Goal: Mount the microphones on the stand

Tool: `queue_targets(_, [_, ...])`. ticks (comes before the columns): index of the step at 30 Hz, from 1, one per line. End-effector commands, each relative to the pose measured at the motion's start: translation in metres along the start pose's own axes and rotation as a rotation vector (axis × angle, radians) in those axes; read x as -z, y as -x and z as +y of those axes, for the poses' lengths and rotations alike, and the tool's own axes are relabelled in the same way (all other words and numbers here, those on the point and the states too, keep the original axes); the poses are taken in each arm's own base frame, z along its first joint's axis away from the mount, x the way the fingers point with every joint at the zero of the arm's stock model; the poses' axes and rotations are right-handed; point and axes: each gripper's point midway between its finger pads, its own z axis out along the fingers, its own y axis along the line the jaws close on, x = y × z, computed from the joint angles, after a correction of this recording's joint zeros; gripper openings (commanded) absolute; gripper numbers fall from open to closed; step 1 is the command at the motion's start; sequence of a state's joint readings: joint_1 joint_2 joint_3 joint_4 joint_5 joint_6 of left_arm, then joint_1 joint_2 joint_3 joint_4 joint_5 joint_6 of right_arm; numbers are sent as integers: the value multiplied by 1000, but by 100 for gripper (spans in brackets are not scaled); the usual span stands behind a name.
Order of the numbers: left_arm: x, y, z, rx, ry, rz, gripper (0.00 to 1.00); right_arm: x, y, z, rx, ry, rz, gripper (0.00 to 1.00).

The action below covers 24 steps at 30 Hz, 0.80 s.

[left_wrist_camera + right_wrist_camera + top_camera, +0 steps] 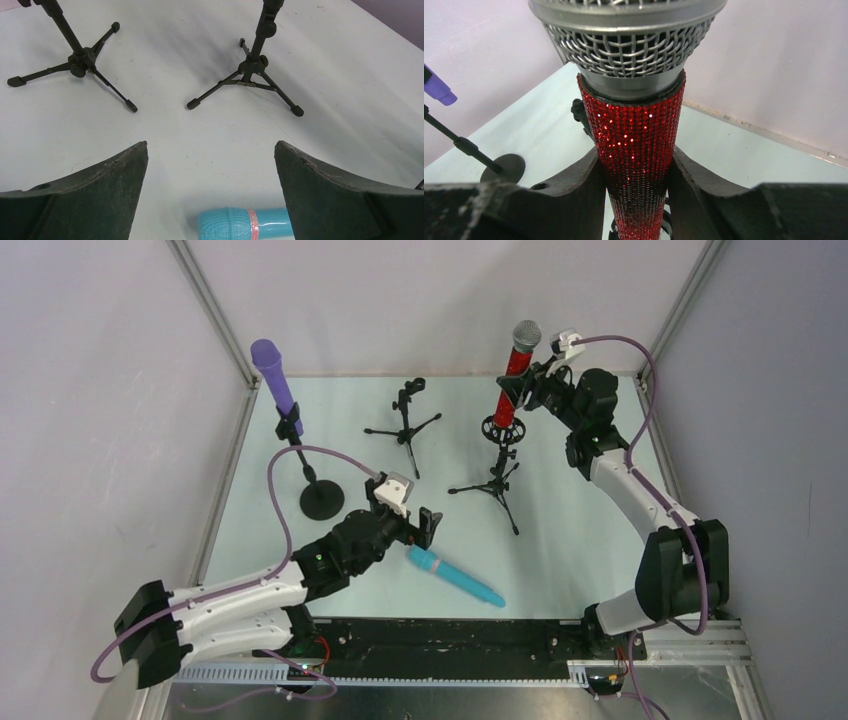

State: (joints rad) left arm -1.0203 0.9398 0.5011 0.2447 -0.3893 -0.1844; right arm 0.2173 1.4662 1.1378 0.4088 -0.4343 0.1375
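1. The right pincer (636, 172) was clenched on the tapering body of the glittery red microphone (636, 125). One finger pressed each side well below the silver mesh head, keeping it upright, apparently to steer its tail downward.
2. Directly beneath that grip, the microphone's tail met the ring holder (503, 428) of a tripod stand (500, 480). Whether it was fully seated could not be told.
3. The left pincer (211, 195) hung released, fingers spread wide. The teal-blue microphone (245, 223) lay flat on the table (580, 530) just below and between them, which looked like a line-up for a pick.
4. Beyond its fingertips stood an empty tripod stand (405, 425), the teal microphone's probable destination.
5. Farther off to its left, the purple microphone (275, 375) already sat clipped in a round-base stand (320, 498).
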Motion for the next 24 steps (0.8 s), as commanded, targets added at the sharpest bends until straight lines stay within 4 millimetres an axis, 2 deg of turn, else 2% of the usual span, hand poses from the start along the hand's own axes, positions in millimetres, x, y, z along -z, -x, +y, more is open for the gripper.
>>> queue_targets(1, [-3,17,-5,30,-4,-46,100,-5,25,-5,39,5,-57,0])
queue_targets(11, [-4,8,-6,27,-8,-22,100,-10,12,-13,33,9,-36,0])
queue_targets(20, [-5,6,-7,40,-15,-16,100,-12,13,-14,39,12,-48,0])
queue_targets(24, [-4,6,-8,45,-18,-17,100,-13,3,-17,73,19,-21,0])
